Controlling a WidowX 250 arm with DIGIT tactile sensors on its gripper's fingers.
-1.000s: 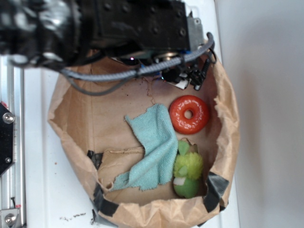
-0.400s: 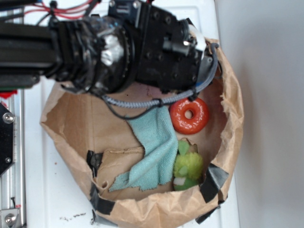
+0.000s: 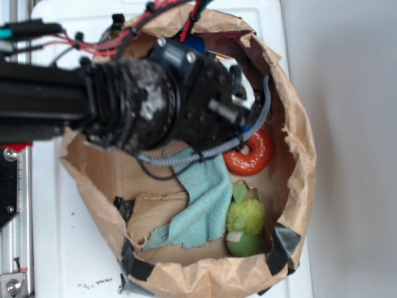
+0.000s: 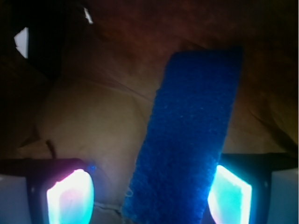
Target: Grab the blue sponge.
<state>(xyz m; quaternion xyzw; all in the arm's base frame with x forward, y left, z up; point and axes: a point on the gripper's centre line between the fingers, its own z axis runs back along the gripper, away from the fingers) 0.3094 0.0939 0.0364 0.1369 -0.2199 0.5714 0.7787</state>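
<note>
Arm moved deeper into bag | pincer [image 4: 149, 196] wide | blue sponge [image 4: 189, 135] between fingers

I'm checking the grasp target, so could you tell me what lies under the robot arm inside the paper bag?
The wrist view shows the blue sponge on brown paper between the open gripper fingers. From outside, only a blue corner peeks out; the arm hides the rest.

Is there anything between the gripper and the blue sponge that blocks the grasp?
Nothing visible does. In the wrist view the blue sponge lies on the brown paper between the open fingers, nearer the right one, with no other object in the gap. The teal cloth and red ring lie aside.
</note>
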